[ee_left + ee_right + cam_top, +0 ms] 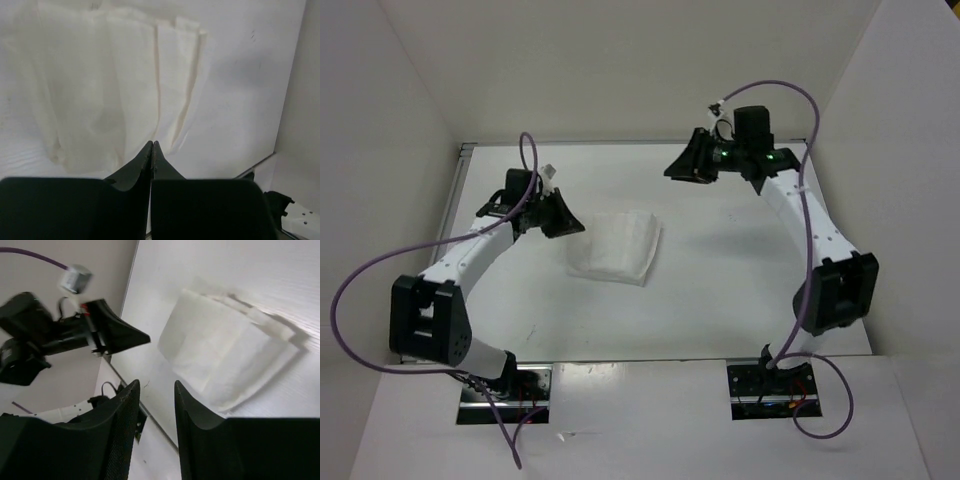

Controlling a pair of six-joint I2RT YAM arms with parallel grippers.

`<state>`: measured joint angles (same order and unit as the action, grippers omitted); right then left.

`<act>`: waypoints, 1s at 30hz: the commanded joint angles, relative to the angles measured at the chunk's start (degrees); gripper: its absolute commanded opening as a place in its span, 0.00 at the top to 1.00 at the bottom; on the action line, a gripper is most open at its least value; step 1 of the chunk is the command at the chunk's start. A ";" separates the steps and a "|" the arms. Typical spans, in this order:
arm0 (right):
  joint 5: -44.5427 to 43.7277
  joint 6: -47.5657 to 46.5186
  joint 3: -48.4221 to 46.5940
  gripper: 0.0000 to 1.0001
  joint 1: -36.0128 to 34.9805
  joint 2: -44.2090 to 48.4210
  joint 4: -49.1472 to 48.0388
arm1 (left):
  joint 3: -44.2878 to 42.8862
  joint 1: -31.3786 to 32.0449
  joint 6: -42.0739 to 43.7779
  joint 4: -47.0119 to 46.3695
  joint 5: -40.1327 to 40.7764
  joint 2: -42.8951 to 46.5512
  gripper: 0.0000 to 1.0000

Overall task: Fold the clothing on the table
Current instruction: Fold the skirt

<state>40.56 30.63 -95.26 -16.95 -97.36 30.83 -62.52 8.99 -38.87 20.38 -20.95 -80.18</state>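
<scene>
One white garment [615, 246] lies folded flat on the table [720, 290], a little toward 9 o'clock from its middle, and neither of the two grippers holds it. The left gripper [570, 220] sits just beside the garment at its 10 o'clock, fingers pressed together on nothing. The right gripper [678, 172] is farther off at its 1 o'clock, fingers apart with nothing between them.

Thin white cloth clothing [615, 247], glossy table [720, 290]
</scene>
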 commanded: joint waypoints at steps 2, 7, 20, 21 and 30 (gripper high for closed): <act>-2.06 -0.40 11.13 0.61 3.58 7.61 0.28 | 2.14 -0.21 1.69 -3.43 -9.64 -7.60 1.00; -0.83 -0.93 20.98 0.61 9.29 15.35 0.81 | 4.69 -0.21 0.64 0.53 -1.75 -12.88 1.00; 0.76 -3.83 26.97 0.58 18.08 24.49 5.02 | 3.90 -0.21 -1.65 6.95 3.90 -10.73 0.87; -0.03 -3.83 27.67 0.58 18.09 25.02 5.03 | 3.90 -0.21 -1.65 5.82 3.90 -4.17 0.75; -10.22 -1.98 34.18 0.55 18.62 30.21 6.34 | 8.37 -0.73 0.02 2.82 3.73 18.99 0.15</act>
<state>35.22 28.60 -62.13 1.19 -69.21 35.55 -57.54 8.71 -40.25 21.47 -17.17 -62.04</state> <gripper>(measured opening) 0.447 0.848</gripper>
